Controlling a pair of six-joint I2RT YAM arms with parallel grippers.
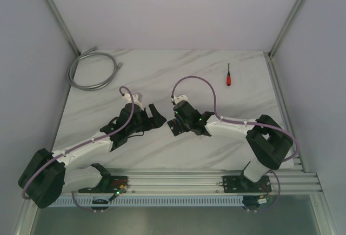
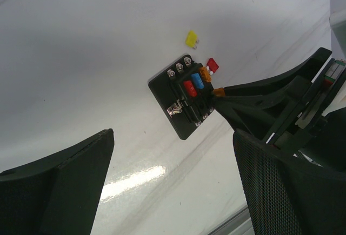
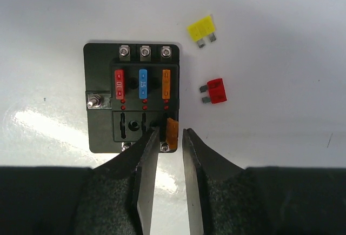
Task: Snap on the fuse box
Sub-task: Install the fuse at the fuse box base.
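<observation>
Fuse box [image 2: 165,89] corner hidden behind right hand [image 2: 219,99]; loose orange fuse [image 2: 218,91] partly covered.

Counter [image 3: 54,19]: white marble-look w/ faint grey veins, smooth, glossy, glare patches on it. Fuse box [image 3: 100,84]: black plastic, mostly matt w/ slight sheen; its screws [image 3: 145,52] are shiny bare metal. Yellow fuse [image 3: 201,28] & red fuse [image 3: 215,90]: translucent plastic, metal blades. Right gripper [image 3: 168,133]: black, grainy matt outside, inner faces smooth w/ grey sheen. Left gripper [image 2: 173,133] pads [image 2: 281,186]: black, fine mesh-like texture.
</observation>
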